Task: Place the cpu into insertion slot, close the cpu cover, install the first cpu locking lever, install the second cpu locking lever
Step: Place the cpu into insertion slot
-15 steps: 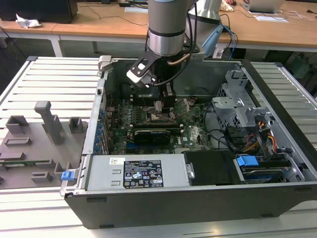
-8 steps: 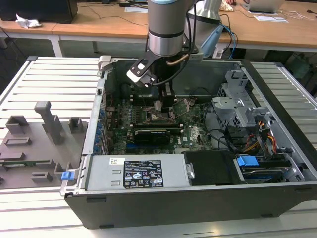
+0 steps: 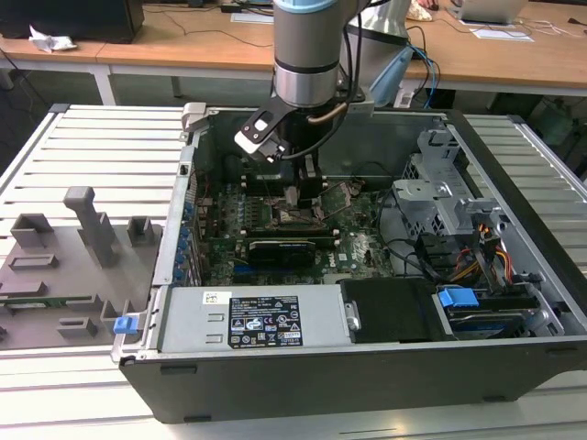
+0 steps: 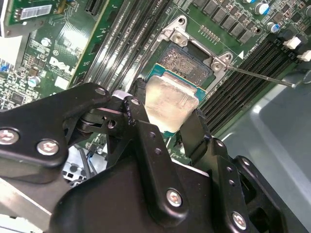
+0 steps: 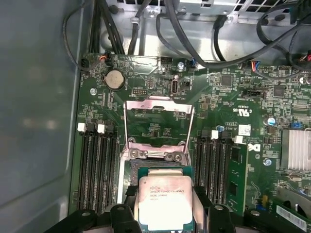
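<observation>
My gripper (image 4: pixel 167 115) is shut on the cpu (image 4: pixel 171 101), a flat square chip with a dull silver top, gripped on two opposite edges. The cpu (image 5: pixel 165 200) hangs tilted just above the insertion slot (image 4: pixel 187 60), whose dark centre and grey metal rim show partly beyond the chip. The cpu cover (image 5: pixel 158 103), a thin silver frame, stands swung open at the far side of the slot (image 5: pixel 127 174). A thin metal locking lever (image 4: pixel 262 77) sticks out beside the slot, unlatched. In the exterior view the gripper (image 3: pixel 303 197) reaches down into the computer case over the green board.
Black memory slots (image 5: pixel 95 165) run along both sides of the socket. Cables (image 5: pixel 194 34) hang over the board's far edge. The case walls (image 3: pixel 193 165), a drive cage (image 3: pixel 440 197) and a power supply (image 3: pixel 257 321) enclose the board. A grey fixture plate (image 3: pixel 64 266) lies at the exterior view's left.
</observation>
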Motion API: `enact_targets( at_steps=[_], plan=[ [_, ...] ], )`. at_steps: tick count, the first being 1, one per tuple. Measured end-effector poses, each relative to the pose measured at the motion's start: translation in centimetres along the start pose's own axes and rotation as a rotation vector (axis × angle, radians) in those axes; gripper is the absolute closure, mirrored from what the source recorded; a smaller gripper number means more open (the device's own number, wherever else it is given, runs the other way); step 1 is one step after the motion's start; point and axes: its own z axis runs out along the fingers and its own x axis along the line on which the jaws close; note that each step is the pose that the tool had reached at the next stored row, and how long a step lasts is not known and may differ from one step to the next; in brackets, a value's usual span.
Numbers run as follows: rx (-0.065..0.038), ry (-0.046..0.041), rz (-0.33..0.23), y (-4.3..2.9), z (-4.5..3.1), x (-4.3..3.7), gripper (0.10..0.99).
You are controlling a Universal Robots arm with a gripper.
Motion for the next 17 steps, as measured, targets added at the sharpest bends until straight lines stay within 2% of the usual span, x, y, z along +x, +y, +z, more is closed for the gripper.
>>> enact_targets(
  at_steps=[5,6,8,11,17],
  plan=[
    [0.0,-0.0007,0.011,-0.04,0.5,0.09,0.557],
    [0.0,-0.0032,0.049,-0.06,0.96,0.18,0.557],
    [0.0,-0.0032,0.05,-0.34,1.85,0.51,0.557],
    [0.001,-0.0032,0.05,-0.55,2.75,0.77,0.557],
    [0.002,-0.0038,0.061,-0.72,3.11,0.83,0.557]
  ],
)
